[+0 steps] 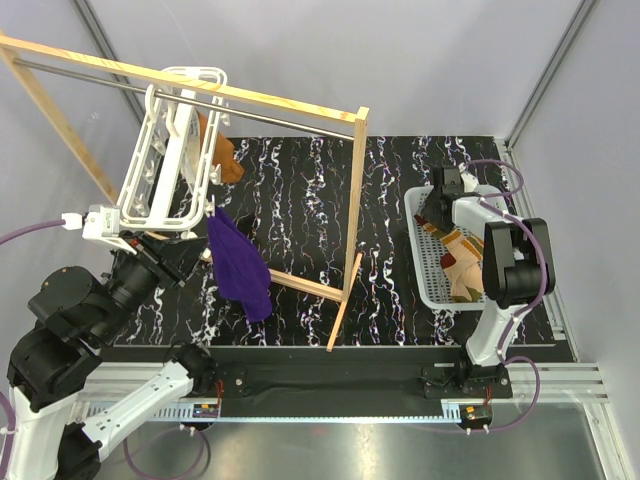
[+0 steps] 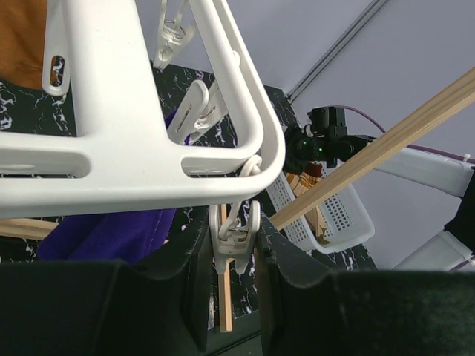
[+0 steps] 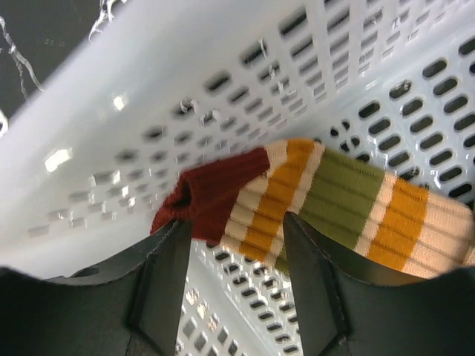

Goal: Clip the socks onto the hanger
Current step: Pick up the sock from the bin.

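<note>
Straddling the maroon end of the socks (image 3: pixel 326 200) in the white basket (image 3: pixel 148 111), the right pincer (image 3: pixel 237 282) stands apart, the sock's length running toward 3 o'clock. The left pincer (image 2: pixel 234 289) clamps a clip peg (image 2: pixel 234 237) on the hanger (image 2: pixel 111 148).

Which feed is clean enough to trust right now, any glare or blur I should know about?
Top view: evenly lit and sharp. Right wrist: bright glare spots on the basket wall, sock clear, fingers dark and soft. Left wrist: hanger fills the upper left of the frame, nearly washed-out white; clip between that gripper's fingers readable.
</note>
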Robot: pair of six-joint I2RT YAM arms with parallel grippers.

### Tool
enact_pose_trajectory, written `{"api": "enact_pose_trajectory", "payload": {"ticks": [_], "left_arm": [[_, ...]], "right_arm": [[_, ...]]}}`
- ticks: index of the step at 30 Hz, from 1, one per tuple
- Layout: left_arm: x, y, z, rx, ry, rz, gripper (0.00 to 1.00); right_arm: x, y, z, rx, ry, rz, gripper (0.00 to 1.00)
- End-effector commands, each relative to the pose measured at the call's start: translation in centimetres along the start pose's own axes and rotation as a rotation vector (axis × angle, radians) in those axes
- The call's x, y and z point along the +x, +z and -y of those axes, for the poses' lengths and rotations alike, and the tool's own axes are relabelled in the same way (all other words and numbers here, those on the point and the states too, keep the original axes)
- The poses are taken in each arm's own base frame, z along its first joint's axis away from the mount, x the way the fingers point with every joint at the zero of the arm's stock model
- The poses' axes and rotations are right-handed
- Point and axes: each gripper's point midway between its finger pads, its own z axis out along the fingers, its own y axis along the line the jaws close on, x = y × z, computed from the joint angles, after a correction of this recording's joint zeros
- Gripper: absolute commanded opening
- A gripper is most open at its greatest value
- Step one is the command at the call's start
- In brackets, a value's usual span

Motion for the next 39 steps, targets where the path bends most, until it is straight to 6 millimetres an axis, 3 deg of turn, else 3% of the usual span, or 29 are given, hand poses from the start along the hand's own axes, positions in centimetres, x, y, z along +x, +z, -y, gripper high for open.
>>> {"api": "enact_pose_trajectory", "payload": {"ticks": [1,9,14,22,23,29,33,35,36,38,39], "left_arm": [[-0.9,0.3,1.0,0.04,0.01,0.023,0.0],[-0.7,0.2,1.0,0.044,0.005,0.017,0.0],[-0.4,0.3,1.1,0.051,0.004,0.007,0.0],[0.0,0.3,0.9,0.048,-0.001,0.003,0.0],[0.0,0.2,0.9,0.049,-0.001,0.001,0.0],[0.2,0.2,0.9,0.054,-0.008,0.003,0.0],[0.0,0.1,1.0,0.058,-0.009,0.007,0.0],[0.0,0.1,0.9,0.057,-0.009,0.01,0.0],[0.0,0.1,1.0,0.06,-0.01,0.012,0.0],[-0.1,0.1,1.2,0.068,-0.012,0.016,0.0],[-0.2,0.0,1.2,0.069,-0.011,0.018,0.0]], "right_arm": [[-1.3,1.0,0.7,0.075,-0.021,0.019,0.6],[0.7,1.3,1.6,0.094,0.004,-0.037,0.53],[1.0,0.6,2.2,0.09,0.02,-0.021,0.32],[-0.1,-1.8,3.0,0.084,-0.013,0.028,0.12],[-0.3,-2.1,3.0,0.083,-0.027,0.031,0.02],[-1.3,-5.9,2.9,0.02,-0.033,0.072,0.0],[-1.8,-10.5,3.3,-0.045,-0.018,0.128,0.0],[-0.8,-11.8,3.9,-0.063,-0.02,0.113,0.0],[-1.1,-13.7,3.6,-0.112,-0.009,0.136,0.0],[0.5,-15.0,4.3,-0.143,-0.011,0.118,0.0],[0.6,-17.0,4.1,-0.199,-0.005,0.131,0.0]]}}
